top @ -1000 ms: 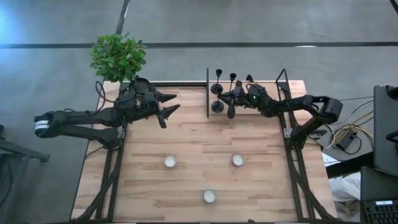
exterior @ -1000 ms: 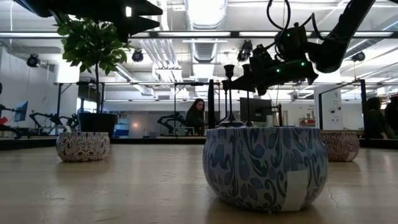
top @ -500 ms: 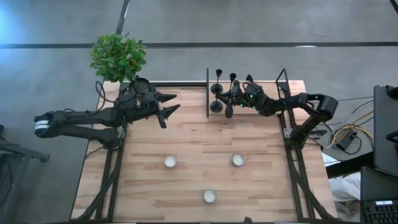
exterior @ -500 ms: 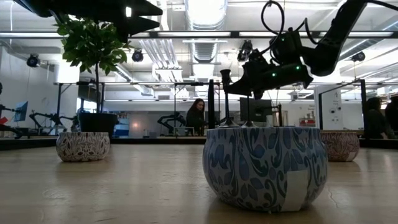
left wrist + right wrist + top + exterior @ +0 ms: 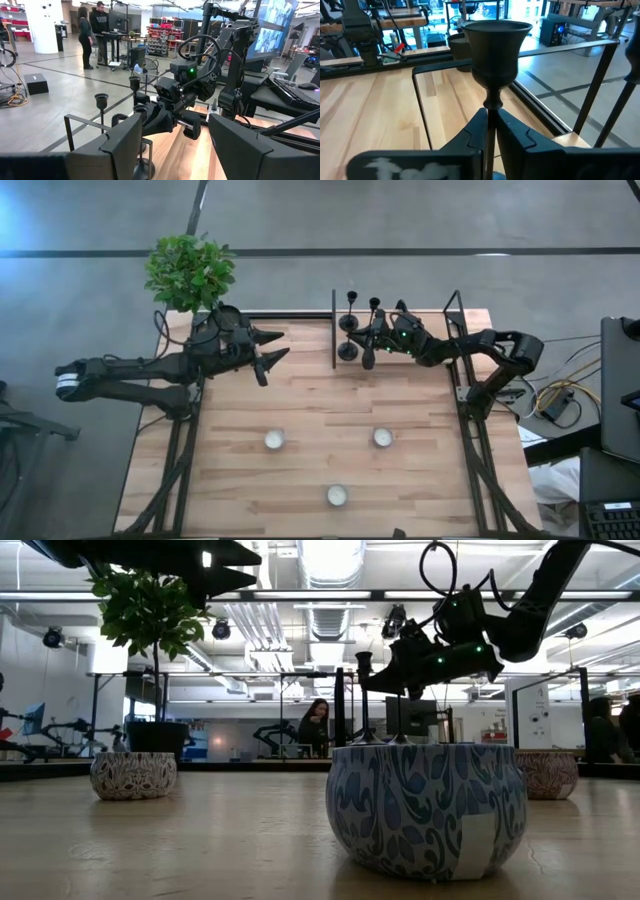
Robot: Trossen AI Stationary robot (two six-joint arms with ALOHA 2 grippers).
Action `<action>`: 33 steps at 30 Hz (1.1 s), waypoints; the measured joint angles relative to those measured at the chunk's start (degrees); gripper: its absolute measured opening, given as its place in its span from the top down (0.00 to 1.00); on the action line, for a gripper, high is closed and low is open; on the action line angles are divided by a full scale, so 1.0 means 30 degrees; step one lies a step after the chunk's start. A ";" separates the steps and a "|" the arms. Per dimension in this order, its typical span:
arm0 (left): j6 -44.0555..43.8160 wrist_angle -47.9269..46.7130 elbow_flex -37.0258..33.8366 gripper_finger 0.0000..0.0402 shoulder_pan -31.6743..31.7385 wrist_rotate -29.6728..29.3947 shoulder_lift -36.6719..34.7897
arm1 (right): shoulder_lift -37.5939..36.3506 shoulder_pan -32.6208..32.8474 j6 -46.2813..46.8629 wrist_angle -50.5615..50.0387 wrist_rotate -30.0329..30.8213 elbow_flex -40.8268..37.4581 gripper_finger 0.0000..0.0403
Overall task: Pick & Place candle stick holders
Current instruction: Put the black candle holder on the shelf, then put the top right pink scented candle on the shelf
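my right gripper [image 5: 490, 131] is clamped on the candle stick holder [image 5: 493, 47] stem just under its cup, near the bench's far edge. left gripper [image 5: 268, 348] jaws apart, waiting at the far left. holder looks rigid, thin, bottom-heavy; the stem seems the best hold.

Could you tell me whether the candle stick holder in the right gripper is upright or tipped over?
Upright. In the right wrist view the candle stick holder has its cup on top and its thin stem running straight down between the right gripper fingers.

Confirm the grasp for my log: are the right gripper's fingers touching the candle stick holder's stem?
Touching. In the right wrist view both fingers press against the candle stick holder stem, no gap showing.
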 joint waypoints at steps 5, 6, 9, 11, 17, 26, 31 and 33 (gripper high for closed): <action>-0.0007 0.0022 0.0000 0.41 0.0000 0.0000 0.0003 | -0.0055 0.0002 0.0018 -0.0018 0.0009 0.0199 0.85; -0.0007 0.0027 0.0000 0.41 0.0000 0.0000 0.0004 | -0.0055 0.0002 0.0017 -0.0015 0.0026 0.0230 0.84; -0.0007 0.0029 0.0000 0.41 0.0000 0.0000 0.0007 | -0.0062 0.0002 0.0024 0.0001 0.0053 0.0244 0.80; -0.0007 0.0022 0.0000 0.41 0.0000 0.0000 0.0007 | -0.0062 0.0013 0.0069 -0.0015 0.0053 0.0244 0.78; -0.0007 0.0022 0.0000 0.41 0.0000 0.0000 0.0007 | -0.0062 0.0016 0.0342 -0.0009 0.0052 0.0244 0.70; -0.0015 0.0007 0.0000 0.41 0.0000 0.0007 0.0007 | -0.0821 0.0016 0.0572 -0.2251 0.0060 0.0244 0.60; -0.0015 0.0007 0.0000 0.41 0.0000 0.0007 0.0007 | -0.2465 0.0016 0.0174 -0.5936 0.0050 0.0242 0.57; -0.0015 0.0002 0.0000 0.41 0.0000 0.0007 0.0007 | -0.3402 0.0016 -0.0076 -0.7494 0.0053 0.0222 0.57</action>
